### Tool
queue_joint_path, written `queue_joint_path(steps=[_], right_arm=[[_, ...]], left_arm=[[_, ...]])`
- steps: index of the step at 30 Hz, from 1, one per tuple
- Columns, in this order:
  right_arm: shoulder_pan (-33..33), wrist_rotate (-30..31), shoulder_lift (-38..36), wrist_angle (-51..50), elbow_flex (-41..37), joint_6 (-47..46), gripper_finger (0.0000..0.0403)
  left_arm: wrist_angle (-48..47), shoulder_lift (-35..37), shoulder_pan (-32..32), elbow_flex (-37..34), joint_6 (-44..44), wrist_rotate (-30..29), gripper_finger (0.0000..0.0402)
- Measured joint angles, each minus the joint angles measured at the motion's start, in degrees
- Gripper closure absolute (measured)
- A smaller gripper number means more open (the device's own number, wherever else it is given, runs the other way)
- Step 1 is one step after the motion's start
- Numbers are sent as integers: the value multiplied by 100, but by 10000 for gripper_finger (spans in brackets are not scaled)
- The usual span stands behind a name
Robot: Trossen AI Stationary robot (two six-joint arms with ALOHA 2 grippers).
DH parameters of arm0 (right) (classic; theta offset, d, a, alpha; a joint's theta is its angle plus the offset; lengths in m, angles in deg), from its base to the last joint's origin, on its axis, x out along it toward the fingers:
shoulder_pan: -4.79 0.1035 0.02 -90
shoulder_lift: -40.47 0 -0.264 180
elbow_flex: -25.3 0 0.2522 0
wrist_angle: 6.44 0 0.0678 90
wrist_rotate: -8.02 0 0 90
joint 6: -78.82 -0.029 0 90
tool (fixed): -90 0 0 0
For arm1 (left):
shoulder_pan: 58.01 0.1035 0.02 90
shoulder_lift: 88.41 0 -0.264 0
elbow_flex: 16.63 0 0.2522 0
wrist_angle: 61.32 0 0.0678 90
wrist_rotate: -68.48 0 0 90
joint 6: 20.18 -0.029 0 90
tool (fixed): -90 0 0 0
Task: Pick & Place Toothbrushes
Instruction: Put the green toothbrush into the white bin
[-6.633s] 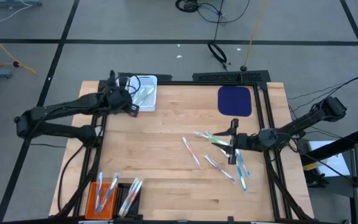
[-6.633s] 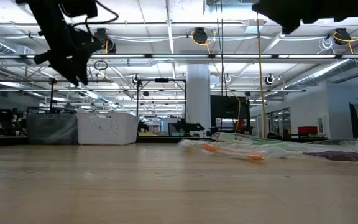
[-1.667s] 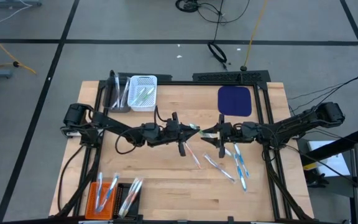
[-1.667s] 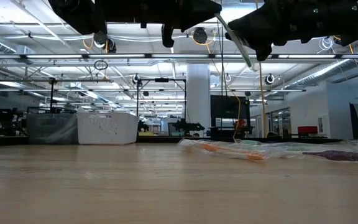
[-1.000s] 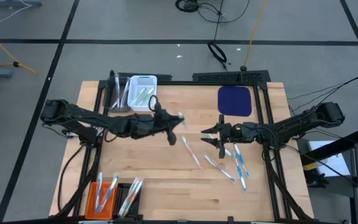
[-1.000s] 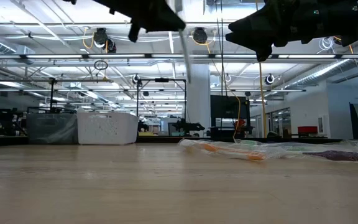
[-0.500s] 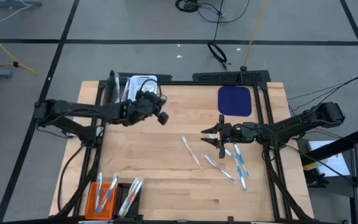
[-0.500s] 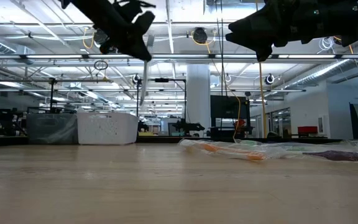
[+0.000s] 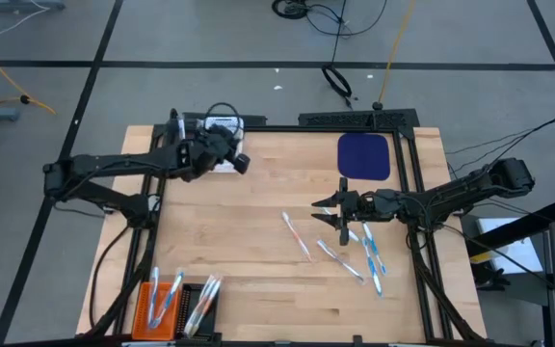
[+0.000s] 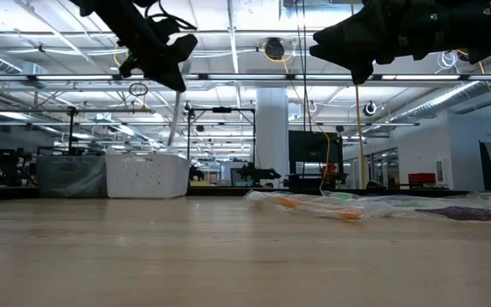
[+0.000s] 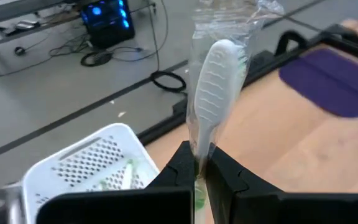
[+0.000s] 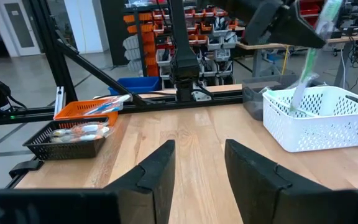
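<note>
Toothbrush point(image 11: 216, 93) in pinched left hand point(image 11: 197, 163)

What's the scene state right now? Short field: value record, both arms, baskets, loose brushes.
left gripper: shut on a green-and-white toothbrush in clear wrap, raised above the white basket at the table's far left corner
right gripper: open, empty, raised over the table's right half beside the loose brushes
white basket contents: green brushes
loose toothbrushes: several on the wood, centre-right
orange basket: near-left edge, holds brushes
black basket: beside the orange one, holds brushes
blue mat: far right, bare
</note>
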Motion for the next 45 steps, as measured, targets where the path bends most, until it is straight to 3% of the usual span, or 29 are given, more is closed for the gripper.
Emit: queue_joint_path(steps=[5, 14, 31, 45], right_arm=[[-1, 0, 0, 11, -2, 0, 273], [-1, 0, 0, 4, -2, 0, 273], [-1, 0, 0, 2, -2, 0, 273], [-1, -15, 0, 1, -2, 0, 273]], left_arm=[[-444, 300, 258, 11, 152, -268, 397], [-1658, 98, 804, 5, 840, -293, 392], [-1923, -403, 1273, 5, 1117, 166, 395], [-2024, -742, 1473, 7, 1526, 166, 258]])
